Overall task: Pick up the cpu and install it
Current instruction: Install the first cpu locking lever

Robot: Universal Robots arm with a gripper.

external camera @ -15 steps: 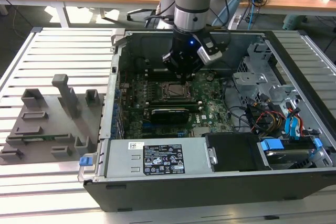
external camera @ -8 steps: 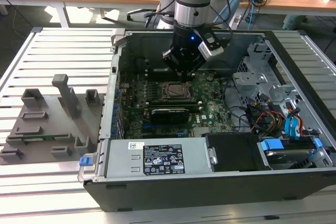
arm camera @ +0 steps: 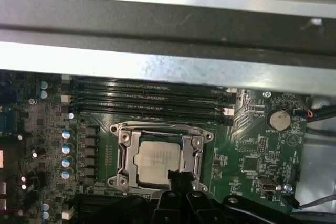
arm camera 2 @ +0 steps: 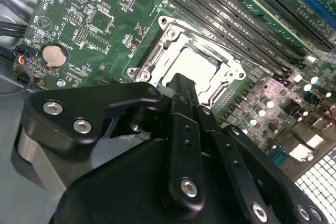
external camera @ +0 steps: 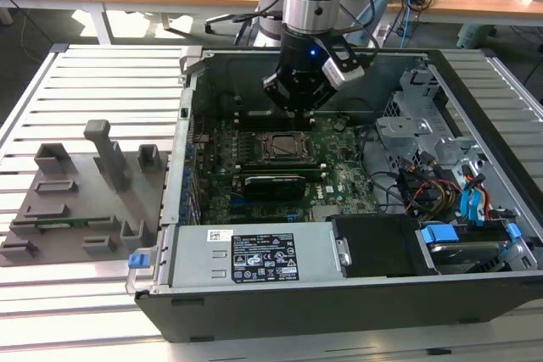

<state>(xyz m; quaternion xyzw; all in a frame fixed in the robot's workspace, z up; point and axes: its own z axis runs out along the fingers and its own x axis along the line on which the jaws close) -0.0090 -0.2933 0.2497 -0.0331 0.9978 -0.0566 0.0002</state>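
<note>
We hover our claw (external camera: 299, 110) over the seated cpu (arm camera: 157, 160); it's shut, with nothing in it

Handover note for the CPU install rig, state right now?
Gripper: over the motherboard socket inside the open PC case, holding nothing that I can see; fingers shut.
CPU: lying in the socket frame, silvery top up, seen in both wrist views.
Done: chip looks placed in the socket.
Left: I cannot tell whether it is fully seated or the socket is latched; check before moving on.
Grey tray: outside the case, on the exterior view's left.
</note>
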